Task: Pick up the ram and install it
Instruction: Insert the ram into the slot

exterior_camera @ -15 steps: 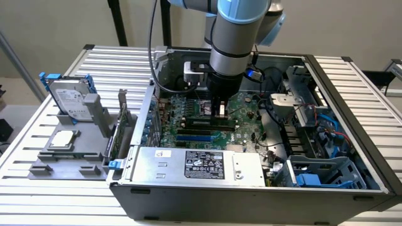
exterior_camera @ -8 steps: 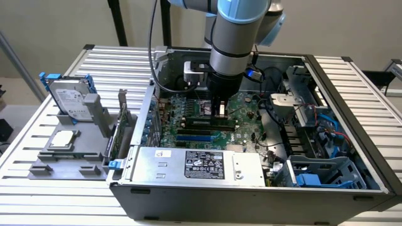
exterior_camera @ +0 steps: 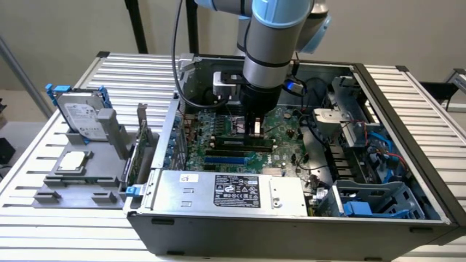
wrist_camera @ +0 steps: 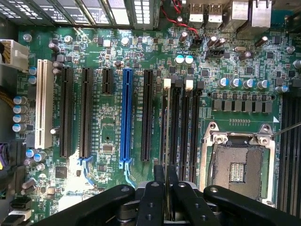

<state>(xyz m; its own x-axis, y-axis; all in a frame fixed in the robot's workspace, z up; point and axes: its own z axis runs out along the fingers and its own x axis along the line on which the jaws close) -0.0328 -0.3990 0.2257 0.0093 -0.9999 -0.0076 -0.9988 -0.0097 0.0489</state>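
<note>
My gripper (exterior_camera: 255, 130) hangs straight down inside the open computer case (exterior_camera: 407, 136), just above the motherboard (wrist_camera: 108, 56). In the wrist view its black fingers (wrist_camera: 153, 197) are shut on a thin edge-on strip, the ram (wrist_camera: 165, 190). That strip lines up with the long black memory slots (wrist_camera: 173, 122), which have white latches (wrist_camera: 167, 84) at their far ends. In the exterior view the ram (exterior_camera: 255, 129) shows as a long, thin dark-green strip at the fingertips, lengthwise along the black slots (exterior_camera: 237, 144). I cannot tell whether it touches a slot.
Beside the memory slots are the bare CPU socket (wrist_camera: 237, 165), a blue slot (wrist_camera: 125, 117) and a white slot (wrist_camera: 43, 103). A power supply (exterior_camera: 226, 191) fills the case front. Outside the case, a grey fixture (exterior_camera: 80, 180) holds a hard drive (exterior_camera: 80, 117) and an expansion card (exterior_camera: 142, 144).
</note>
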